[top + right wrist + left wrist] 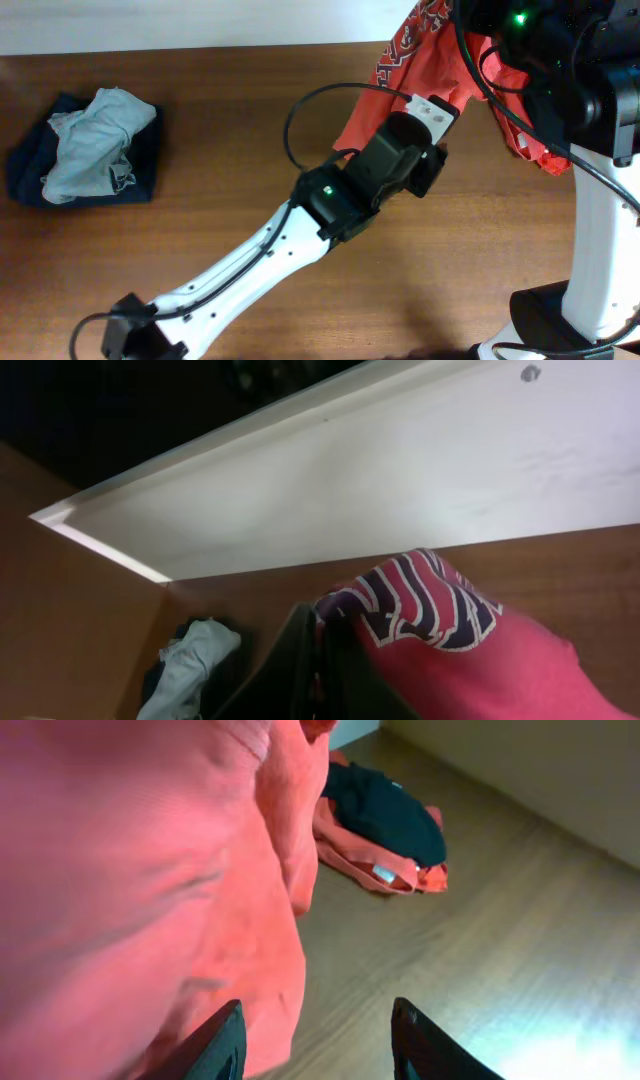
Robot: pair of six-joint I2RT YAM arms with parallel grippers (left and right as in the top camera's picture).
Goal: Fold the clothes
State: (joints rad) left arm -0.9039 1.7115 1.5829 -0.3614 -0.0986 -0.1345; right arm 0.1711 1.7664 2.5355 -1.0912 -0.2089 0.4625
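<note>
T-shirt (380,115), one, orange-red, hanging, one grey-green garment (95,140), one navy garment (22,165)

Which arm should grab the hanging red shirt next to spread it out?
Left, probably. Its gripper is open right beside the hanging shirt. The right gripper is shut on the shirt's printed edge, holding it up, so it is busy.

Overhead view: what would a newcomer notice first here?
The orange-red T-shirt at top right, hanging above the table with its lettered edge pinched in the shut right gripper. Next, the left gripper, reaching in diagonally from the lower left, open beside the hanging cloth. At far left lies a crumpled grey-green garment on a navy one.
</note>
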